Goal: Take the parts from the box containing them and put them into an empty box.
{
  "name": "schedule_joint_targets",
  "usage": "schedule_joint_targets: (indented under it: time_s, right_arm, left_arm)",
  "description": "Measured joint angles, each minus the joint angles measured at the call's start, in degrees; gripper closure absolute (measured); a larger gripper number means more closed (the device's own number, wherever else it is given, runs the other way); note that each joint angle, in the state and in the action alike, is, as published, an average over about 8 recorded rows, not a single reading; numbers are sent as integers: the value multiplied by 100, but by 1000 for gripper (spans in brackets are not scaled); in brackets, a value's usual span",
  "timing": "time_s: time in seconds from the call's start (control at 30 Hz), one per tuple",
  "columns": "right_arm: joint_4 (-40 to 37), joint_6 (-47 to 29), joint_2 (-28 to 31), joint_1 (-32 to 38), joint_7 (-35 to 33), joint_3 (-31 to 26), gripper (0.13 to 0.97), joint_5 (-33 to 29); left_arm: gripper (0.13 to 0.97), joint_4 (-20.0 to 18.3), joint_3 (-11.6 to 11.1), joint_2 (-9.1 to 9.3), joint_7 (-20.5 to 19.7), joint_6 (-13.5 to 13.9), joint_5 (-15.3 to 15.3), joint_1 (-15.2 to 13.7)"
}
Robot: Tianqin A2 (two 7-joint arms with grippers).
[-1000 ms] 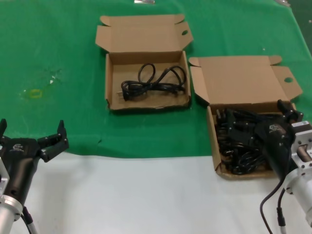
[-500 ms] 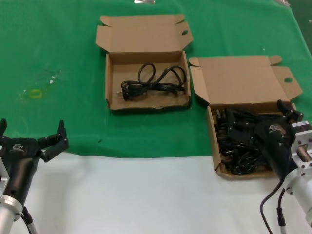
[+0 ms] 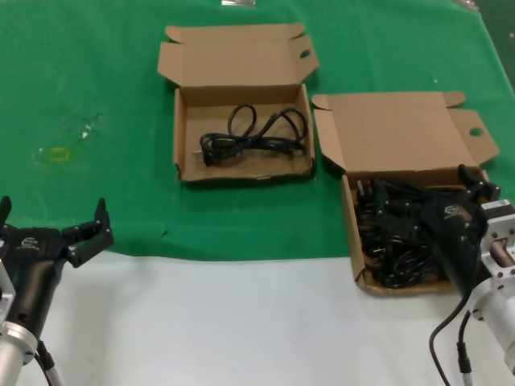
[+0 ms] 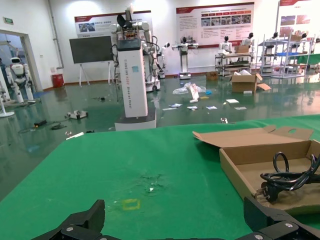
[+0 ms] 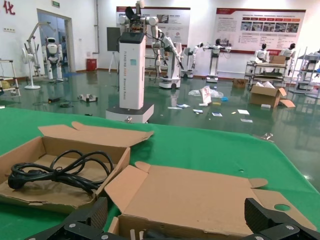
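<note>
Cords (image 3: 394,237) lie heaped in the near right box (image 3: 352,229), its lid (image 3: 398,133) folded back toward the far side to leave the top free. Right claw (image 3: 475,183) hangs low over that heap's right end, fingers apart and holding nothing, probably placed for a pick. One cord (image 3: 253,137) already lies in the far squarish box (image 3: 179,133), just left of it. Left claw (image 3: 52,221) waits spread at the near left over the green surface (image 3: 96,80). Nothing stands between the right claw and the heap.
</note>
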Motion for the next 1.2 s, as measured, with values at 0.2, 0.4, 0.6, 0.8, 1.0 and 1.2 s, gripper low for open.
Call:
schedule_joint_targets:
  time_s: [0.2,0.4,0.6,0.8,1.0,1.2]
  right_arm:
    - [0,0,0,0,0,0,129,0]
    - [0,0,0,0,0,0,129,0]
    - [0,0,0,0,0,0,129,0]
    - [0,0,0,0,0,0,129,0]
    - [0,0,0,0,0,0,129,0]
    - [0,0,0,0,0,0,129,0]
  left_arm:
    - [132,0,0,0,0,0,0,0]
    - [132,0,0,0,0,0,0,0]
    - [132,0,0,0,0,0,0,0]
    - [132,0,0,0,0,0,0,0]
    - [132,0,0,0,0,0,0,0]
    - [132,0,0,0,0,0,0,0]
